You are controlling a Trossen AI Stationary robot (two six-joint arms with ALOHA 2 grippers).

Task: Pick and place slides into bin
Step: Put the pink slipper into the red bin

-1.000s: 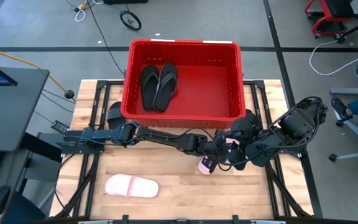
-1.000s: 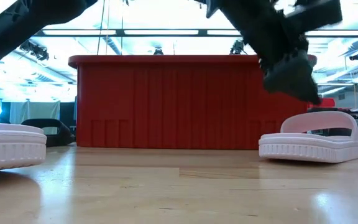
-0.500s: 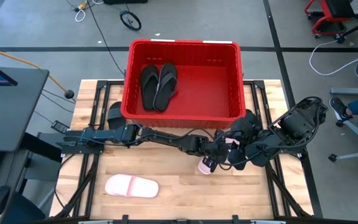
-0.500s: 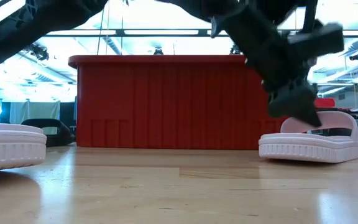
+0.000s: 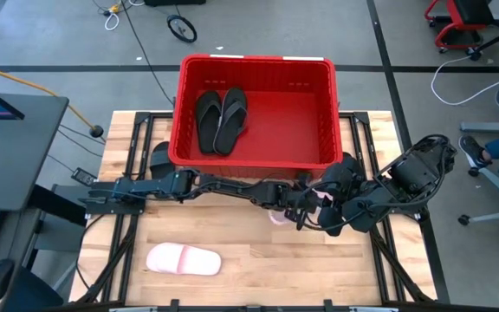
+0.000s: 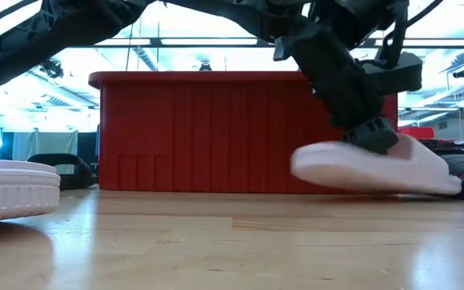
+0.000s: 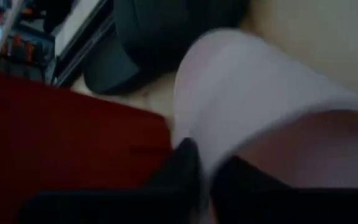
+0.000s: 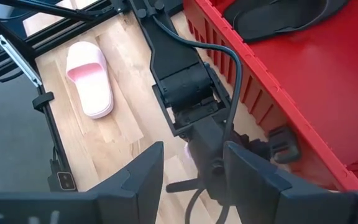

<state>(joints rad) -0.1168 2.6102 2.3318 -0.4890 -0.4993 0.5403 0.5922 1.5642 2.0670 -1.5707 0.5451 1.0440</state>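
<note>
My left gripper (image 5: 284,211) reaches across the table and is shut on a pale pink slide (image 6: 369,165), just in front of the red bin (image 5: 254,111). In the low view the slide hangs tilted with its sole showing. A second pink slide (image 5: 183,259) lies sole-down on the table near the front left. Two black slides (image 5: 221,120) lie inside the bin at its left. My right gripper (image 8: 194,180) stands open just right of the left gripper, touching nothing. My left gripper pinches the pink slide's wide strap (image 7: 211,163) between its two fingers (image 7: 185,168), coming from above and slanting down. The slide hangs tilted below the fingers, its one end (image 6: 304,165) raised off the table. Whether the other end touches the wood, I cannot tell.
The bin's near wall (image 6: 216,133) stands close behind the held slide. The right arm's body (image 5: 405,178) fills the table's right side. Bare wood (image 5: 319,269) lies toward the near edge, between the two pink slides.
My left gripper has come down onto the pink slide and shut on its strap, then gone a little toward the bin. The slide, which lay flat on its sole, is now tipped and raised, its sole turned toward the near edge.
</note>
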